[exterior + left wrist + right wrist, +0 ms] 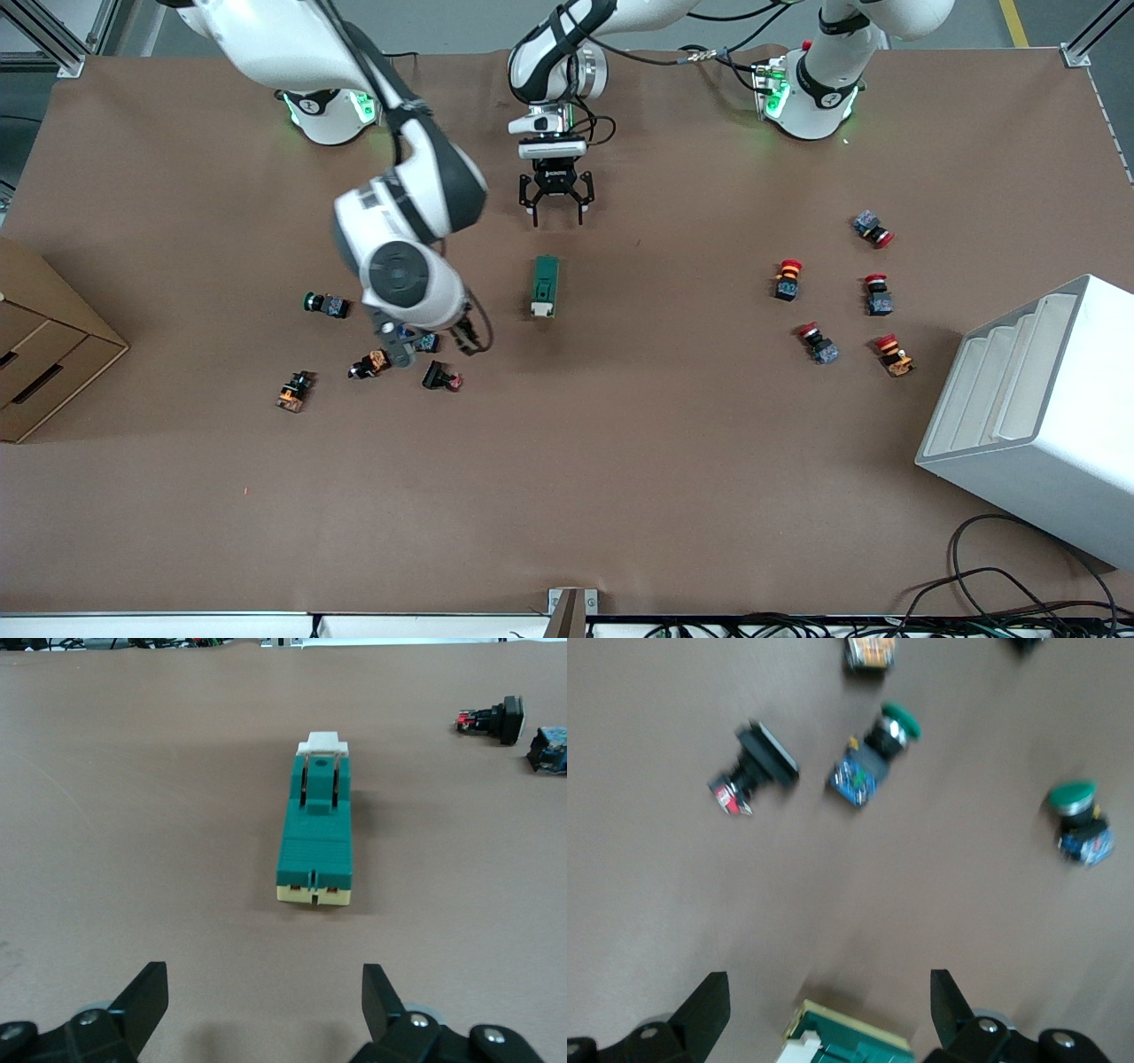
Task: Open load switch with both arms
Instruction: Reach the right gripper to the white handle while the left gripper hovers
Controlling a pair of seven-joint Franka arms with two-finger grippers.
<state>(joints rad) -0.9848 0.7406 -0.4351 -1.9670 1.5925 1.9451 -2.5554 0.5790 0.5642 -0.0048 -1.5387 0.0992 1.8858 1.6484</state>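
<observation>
The load switch [544, 286] is a dark green block with a white tab at the end nearer to the front camera, and it lies flat mid-table. In the left wrist view the load switch [316, 828] lies straight ahead of my left gripper [264, 997], which is open and empty. From the front, my left gripper [557, 215] hangs over bare table just past the switch's green end. My right gripper [434, 344] is open over the push-buttons beside the switch, toward the right arm's end. In the right wrist view the load switch [850, 1045] shows at the frame edge between the open fingers of my right gripper [829, 1005].
Green and black push-buttons [325, 305] lie scattered under and around the right gripper; one green-capped button [873, 757] and a black one [755, 766] show close by. Red mushroom buttons [788, 278] sit toward the left arm's end. A cardboard box [44, 346] and a white rack [1036, 408] stand at the table's ends.
</observation>
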